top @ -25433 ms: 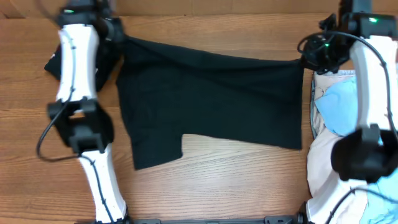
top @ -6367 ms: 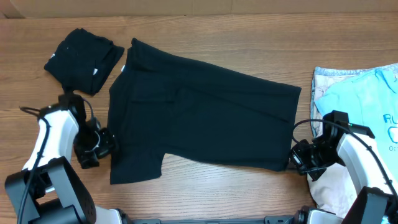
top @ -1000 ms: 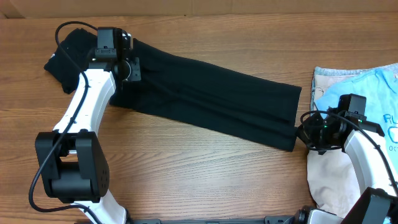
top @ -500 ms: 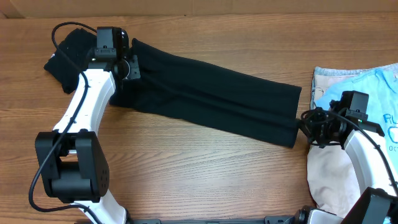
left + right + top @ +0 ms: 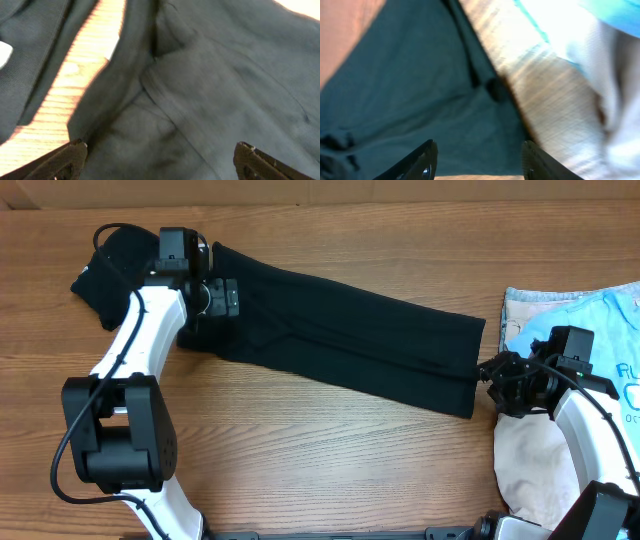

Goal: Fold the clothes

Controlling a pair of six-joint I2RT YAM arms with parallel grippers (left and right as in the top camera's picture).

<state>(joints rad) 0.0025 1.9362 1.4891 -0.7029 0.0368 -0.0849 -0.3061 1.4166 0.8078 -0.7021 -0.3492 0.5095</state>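
Note:
A black garment (image 5: 340, 330), folded into a long band, lies slanting across the table from upper left to lower right. My left gripper (image 5: 228, 298) hovers over its left end with the jaws wide apart and nothing between them. In the left wrist view the dark cloth (image 5: 200, 90) fills the space under the left gripper (image 5: 160, 160). My right gripper (image 5: 492, 375) sits at the band's right end, open, and apart from the cloth. In the right wrist view, the garment's corner (image 5: 410, 85) lies below the right gripper (image 5: 480, 155).
A folded black garment (image 5: 105, 265) lies at the back left, beside my left arm. A pile of pale blue and white clothes (image 5: 590, 320) fills the right edge, close to my right arm. Bare wood (image 5: 330, 450) stretches along the front.
Both grippers were shut on the ends of the black garment and now stand open, having let it go. The left gripper shifted toward the front; the garment lies still.

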